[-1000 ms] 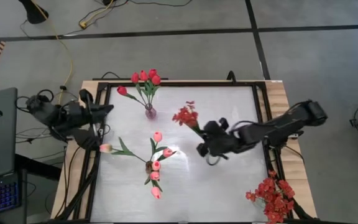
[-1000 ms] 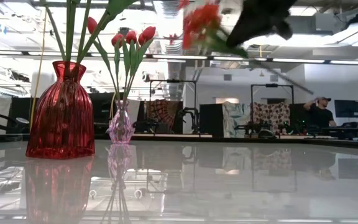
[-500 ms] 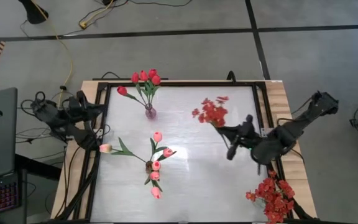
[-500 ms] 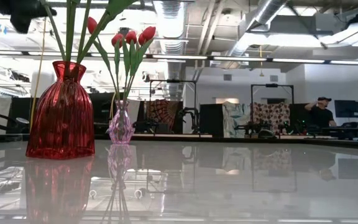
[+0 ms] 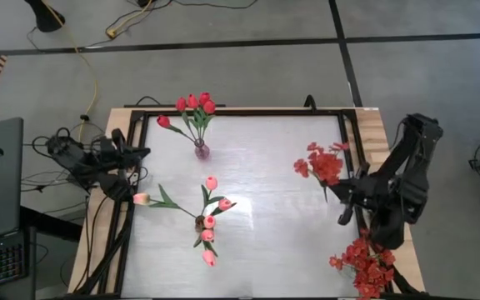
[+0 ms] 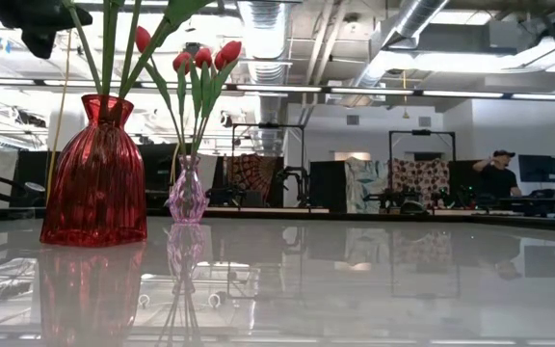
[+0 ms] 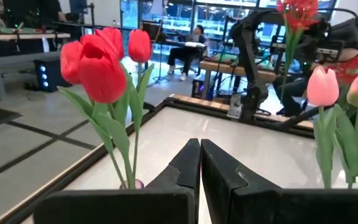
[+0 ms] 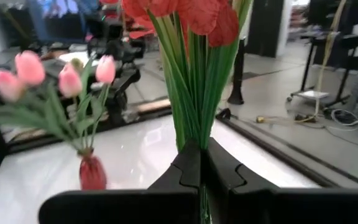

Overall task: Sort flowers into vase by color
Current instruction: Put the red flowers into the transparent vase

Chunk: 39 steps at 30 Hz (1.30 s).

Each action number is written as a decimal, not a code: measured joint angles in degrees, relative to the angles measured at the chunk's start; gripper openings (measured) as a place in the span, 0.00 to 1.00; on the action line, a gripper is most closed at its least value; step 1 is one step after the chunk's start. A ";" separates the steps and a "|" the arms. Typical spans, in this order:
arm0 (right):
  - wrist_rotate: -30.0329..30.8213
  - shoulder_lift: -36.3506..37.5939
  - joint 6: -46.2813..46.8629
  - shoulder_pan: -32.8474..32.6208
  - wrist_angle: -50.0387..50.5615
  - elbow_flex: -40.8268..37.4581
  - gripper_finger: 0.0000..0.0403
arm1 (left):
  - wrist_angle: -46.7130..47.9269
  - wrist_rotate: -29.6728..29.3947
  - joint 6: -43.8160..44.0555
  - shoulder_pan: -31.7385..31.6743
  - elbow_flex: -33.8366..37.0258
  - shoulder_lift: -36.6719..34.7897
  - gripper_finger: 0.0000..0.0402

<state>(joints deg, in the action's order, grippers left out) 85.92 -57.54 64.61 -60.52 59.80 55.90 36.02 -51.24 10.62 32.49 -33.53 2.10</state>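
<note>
My right gripper (image 5: 337, 197) hovers by the table's right edge, shut on a spray of small red blossoms (image 5: 323, 165) on green stems. Near the table's middle, a red vase (image 6: 94, 173) holds pink tulips (image 5: 210, 218). Farther back, a small pink glass vase (image 6: 188, 193) holds red tulips (image 5: 194, 103). My left gripper (image 7: 201, 165) hangs shut and empty at the table's left edge (image 5: 137, 152), pointing level across the table. My right gripper pinches the spray's bundle of green stems (image 8: 194, 127) between its two fingers, well below the blossoms (image 8: 191, 12). The fingers come level from the table's right side and lie across the stems. The spray stands roughly upright, blossoms up, lifted clear of the table.
A second bunch of red blossoms (image 5: 363, 262) stands at the table's near right corner, close to my right arm. A black frame (image 5: 240, 112) runs round the white tabletop. A person (image 6: 494, 173) stands far off in the room behind.
My right gripper has swung from the table's middle toward its right edge, turning as it went and carrying the red spray clear of the table; the spray has left the low view. My left gripper has come down a little at the left edge.
</note>
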 joint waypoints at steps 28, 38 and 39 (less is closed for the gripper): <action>-34.17 8.26 24.83 -5.99 8.51 0.04 0.07 | -5.80 1.95 2.52 0.00 7.24 0.12 0.00; -22.65 -5.56 45.44 -7.18 7.86 0.07 0.07 | -5.78 1.97 2.48 0.00 7.24 0.10 0.00; -22.59 -7.38 47.08 -7.14 7.86 0.07 0.07 | -5.78 1.97 2.43 0.00 7.24 0.10 0.00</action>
<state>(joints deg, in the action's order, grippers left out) 63.33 -64.93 111.70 -67.66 67.66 55.96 30.24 -49.28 13.05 32.49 -26.28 2.20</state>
